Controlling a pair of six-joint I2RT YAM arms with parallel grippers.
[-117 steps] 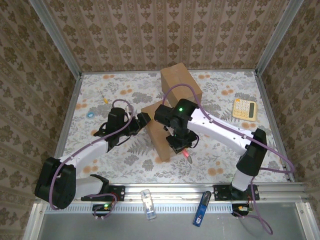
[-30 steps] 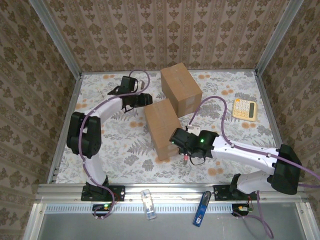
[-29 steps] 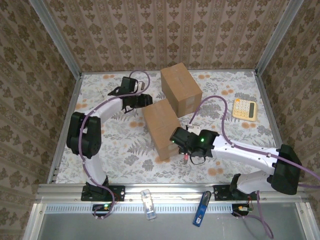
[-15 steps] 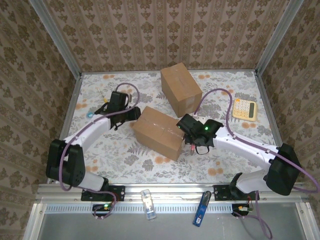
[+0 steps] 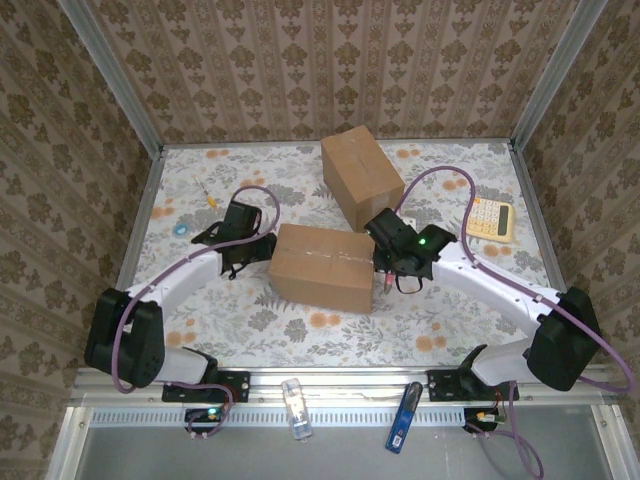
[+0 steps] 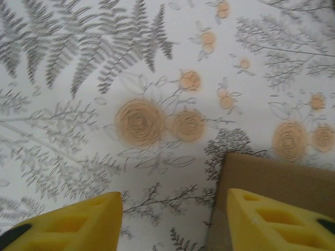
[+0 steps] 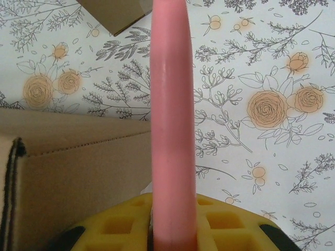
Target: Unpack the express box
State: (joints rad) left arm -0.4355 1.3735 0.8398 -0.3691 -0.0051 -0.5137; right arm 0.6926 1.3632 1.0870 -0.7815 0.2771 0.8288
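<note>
The express box (image 5: pixel 320 265), brown cardboard with a taped seam, lies crosswise in the middle of the table. My left gripper (image 5: pixel 262 250) sits at its left end. In the left wrist view this gripper (image 6: pixel 172 225) is open over bare tablecloth, and the box corner (image 6: pixel 272 178) lies by the right finger (image 6: pixel 277 219). My right gripper (image 5: pixel 385 275) is at the box's right end, shut on a pink rod-like tool (image 7: pixel 172 120) that points away from the wrist. The box's side (image 7: pixel 73 172) shows left of the tool.
A second cardboard box (image 5: pixel 362 178) stands behind, close to the right arm; its corner (image 7: pixel 112 13) shows in the right wrist view. A yellow calculator (image 5: pixel 490 217) lies at the right. Small items (image 5: pixel 181 229) lie at the far left. Two objects (image 5: pixel 296 408) (image 5: pixel 403 417) rest on the front rail.
The express box has swung from lengthwise to crosswise. My left arm has come back to its left end and its jaws have narrowed. The right gripper moved to the right end.
</note>
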